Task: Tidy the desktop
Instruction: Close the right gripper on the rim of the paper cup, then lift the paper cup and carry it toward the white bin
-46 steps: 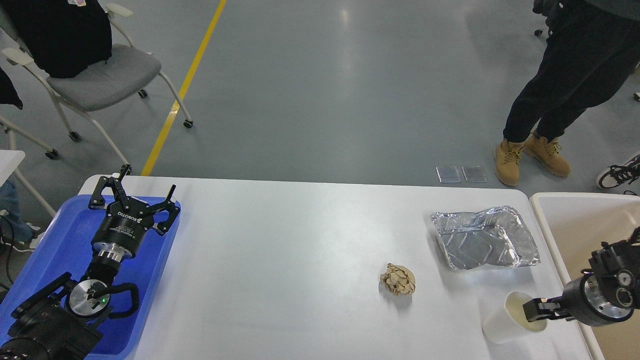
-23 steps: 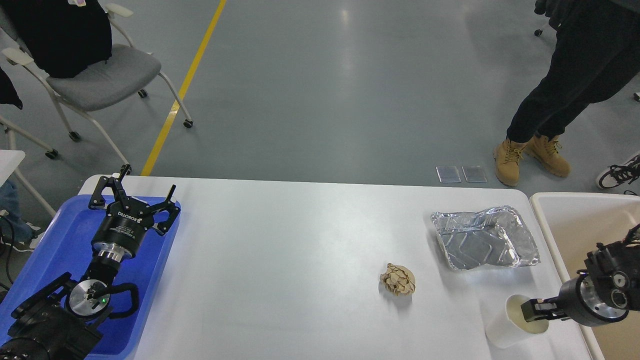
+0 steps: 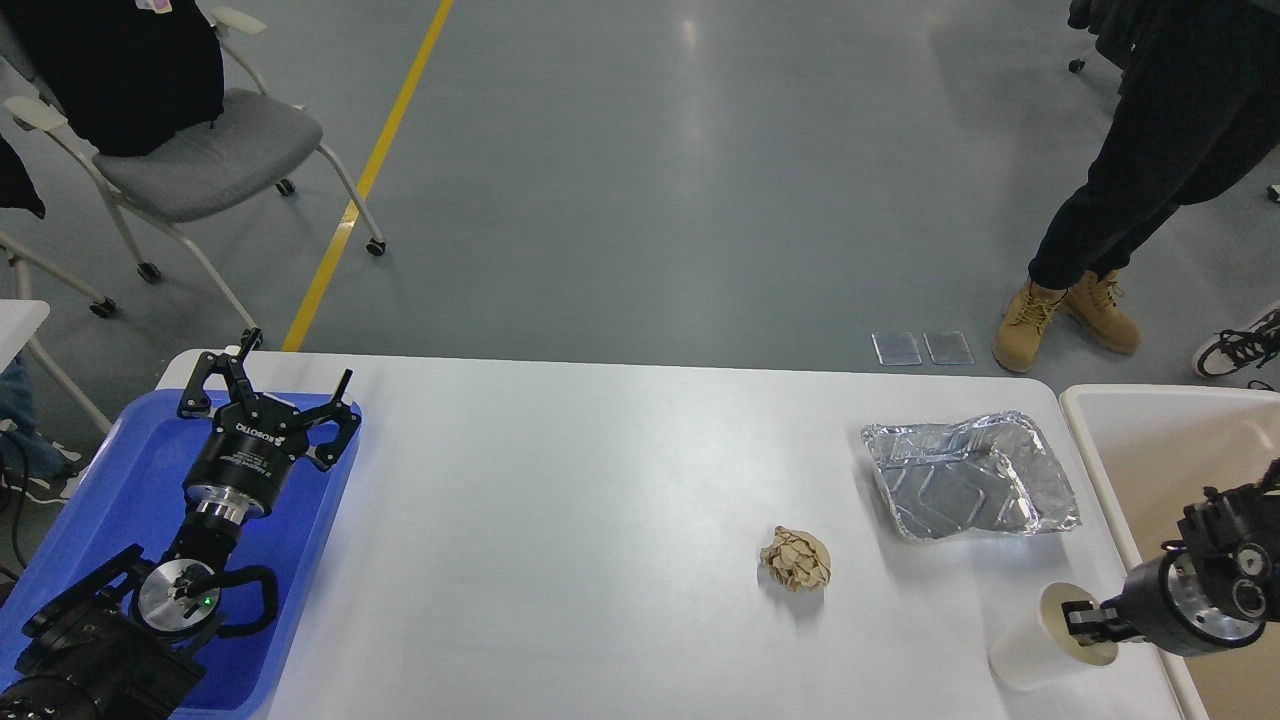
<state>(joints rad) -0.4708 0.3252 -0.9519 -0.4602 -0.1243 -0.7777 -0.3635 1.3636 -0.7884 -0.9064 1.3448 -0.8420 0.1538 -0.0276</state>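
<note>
The white desktop (image 3: 560, 520) fills the lower part of the head view. A crumpled brown paper ball (image 3: 796, 558) lies right of centre. A crushed foil tray (image 3: 968, 478) lies at the back right. A white paper cup (image 3: 1045, 645) is at the front right corner, tilted, and my right gripper (image 3: 1085, 622) is shut on its rim, with one finger inside the mouth. My left gripper (image 3: 268, 382) is open and empty above the far end of the blue tray (image 3: 90, 520).
A cream-white bin (image 3: 1150, 440) stands just off the table's right edge. A grey chair (image 3: 200, 150) stands on the floor at the back left. A person in tan boots (image 3: 1075, 310) stands beyond the table's far right corner.
My right gripper has closed on the rim of the paper cup. The person's boots shifted slightly. The left arm has not moved.
</note>
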